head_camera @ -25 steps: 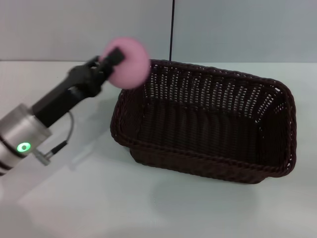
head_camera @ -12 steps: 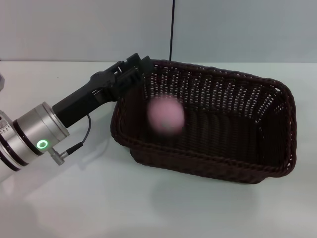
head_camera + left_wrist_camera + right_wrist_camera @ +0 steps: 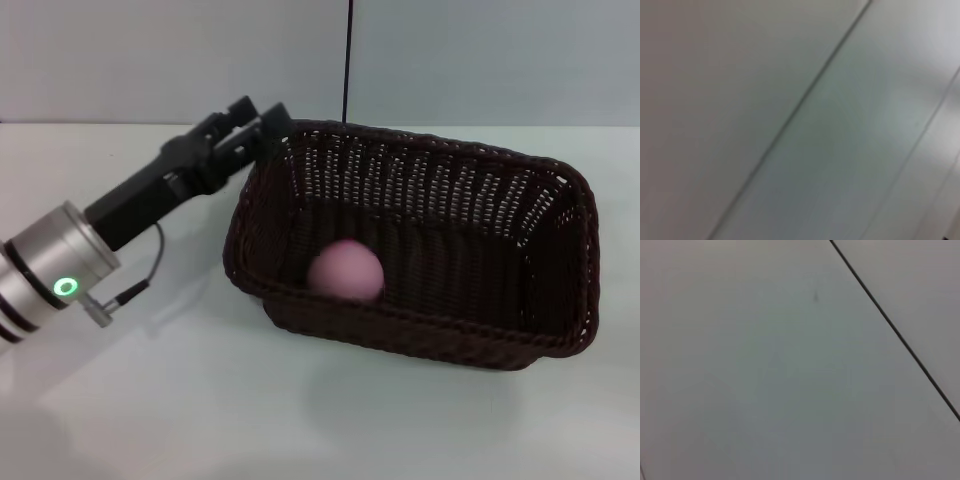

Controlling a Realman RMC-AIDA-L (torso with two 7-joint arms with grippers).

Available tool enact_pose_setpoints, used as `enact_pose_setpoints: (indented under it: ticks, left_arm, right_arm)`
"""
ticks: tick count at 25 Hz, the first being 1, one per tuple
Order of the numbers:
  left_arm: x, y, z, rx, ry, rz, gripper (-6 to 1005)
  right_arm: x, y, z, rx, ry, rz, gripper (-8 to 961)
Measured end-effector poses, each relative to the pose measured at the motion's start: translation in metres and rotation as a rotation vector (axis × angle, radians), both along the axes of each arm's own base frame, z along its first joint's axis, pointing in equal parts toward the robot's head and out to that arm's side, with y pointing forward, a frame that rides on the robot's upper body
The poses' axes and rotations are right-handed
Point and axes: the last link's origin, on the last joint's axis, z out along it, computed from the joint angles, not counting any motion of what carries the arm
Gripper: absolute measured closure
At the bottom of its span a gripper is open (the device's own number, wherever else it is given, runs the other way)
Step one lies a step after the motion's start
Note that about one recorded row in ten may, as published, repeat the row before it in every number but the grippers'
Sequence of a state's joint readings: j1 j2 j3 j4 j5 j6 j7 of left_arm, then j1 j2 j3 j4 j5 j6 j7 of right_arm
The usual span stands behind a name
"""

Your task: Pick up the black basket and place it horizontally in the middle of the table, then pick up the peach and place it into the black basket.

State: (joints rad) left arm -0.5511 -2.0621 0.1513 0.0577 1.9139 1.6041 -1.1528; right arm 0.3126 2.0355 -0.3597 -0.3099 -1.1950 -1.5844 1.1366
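The black basket (image 3: 560, 300) lies lengthwise across the middle of the white table (image 3: 200, 400) in the head view. The pink peach (image 3: 346, 271) rests inside it on the floor, near the front left wall. My left gripper (image 3: 258, 122) is open and empty, raised just above the basket's far left corner, apart from the peach. The right gripper is out of view. Both wrist views show only plain pale surface.
A dark vertical line (image 3: 347, 60) runs down the wall behind the basket. A thin cable (image 3: 145, 275) hangs from my left wrist above the table, left of the basket.
My left gripper let go of the peach, which fell into the basket and came to rest on its floor. The gripper stayed by the basket's far left corner.
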Motion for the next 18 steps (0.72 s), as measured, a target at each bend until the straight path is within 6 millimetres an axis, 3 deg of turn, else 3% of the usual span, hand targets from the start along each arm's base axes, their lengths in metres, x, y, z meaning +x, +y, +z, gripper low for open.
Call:
enact_pose_setpoints:
  ticks: [5,8,10,11,14,16,18]
  left_arm:
    - [-0.011,-0.003,0.013,0.083,-0.008,0.029,151]
    - [-0.035,-0.02,0.041,0.313,-0.016,0.089,152]
    - [-0.042,-0.026,0.048,0.382,-0.018,0.118,153]
    - [-0.057,-0.04,0.061,0.536,-0.012,0.187,153]
    - [-0.065,-0.047,0.068,0.622,-0.002,0.232,153]
    - [-0.083,-0.067,0.084,0.831,0.029,0.356,154]
    - [-0.087,-0.071,0.088,0.872,0.035,0.381,155]
  right_arm:
    - [0.003,-0.003,0.003,0.016,0.005,-0.014,448]
    - [0.007,-0.006,0.006,0.036,0.011,-0.03,448]
    - [0.011,-0.009,0.009,0.053,0.017,-0.046,448]
    - [0.014,-0.012,0.012,0.071,0.023,-0.061,448]
    - [0.016,-0.013,0.014,0.08,0.026,-0.071,448]
    - [0.025,-0.018,0.019,0.119,0.042,-0.117,448]
    - [0.027,-0.02,0.02,0.127,0.046,-0.129,448]
